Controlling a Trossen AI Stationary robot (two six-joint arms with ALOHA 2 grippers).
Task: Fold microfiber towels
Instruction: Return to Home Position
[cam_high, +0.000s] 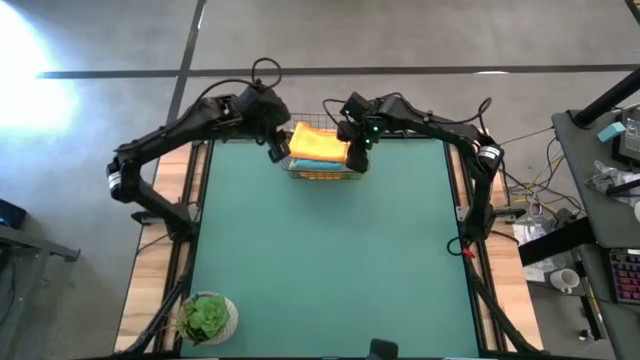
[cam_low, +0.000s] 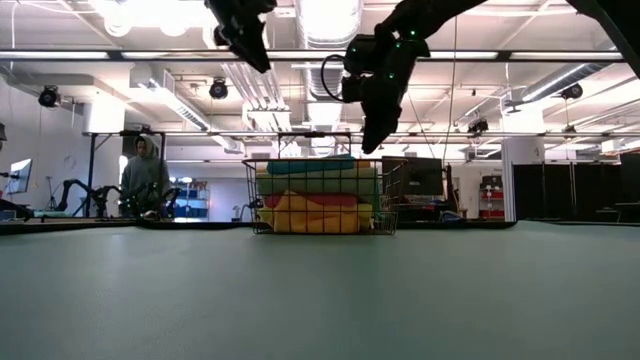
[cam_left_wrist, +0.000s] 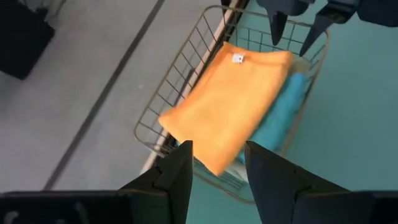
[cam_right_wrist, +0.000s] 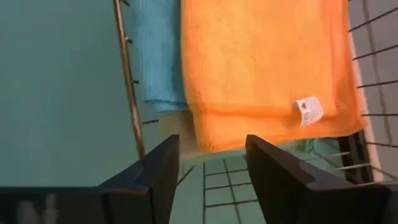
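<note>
A wire basket (cam_high: 322, 172) stands at the far edge of the green mat and holds folded microfiber towels. An orange towel (cam_high: 318, 140) with a white tag (cam_right_wrist: 309, 110) lies on top of the stack, over a teal one (cam_high: 318, 158). In the low view, yellow, pink and green layers (cam_low: 318, 205) show through the wires. My left gripper (cam_high: 279, 148) hangs open above the basket's left end. My right gripper (cam_high: 357, 156) hangs open above its right end. Neither holds anything.
A potted succulent (cam_high: 207, 318) stands at the mat's near left corner. The green mat (cam_high: 330, 260) stretches bare in front of the basket. A person (cam_low: 146, 178) stands in the room beyond the table. A desk with clutter (cam_high: 610, 150) stands to the right.
</note>
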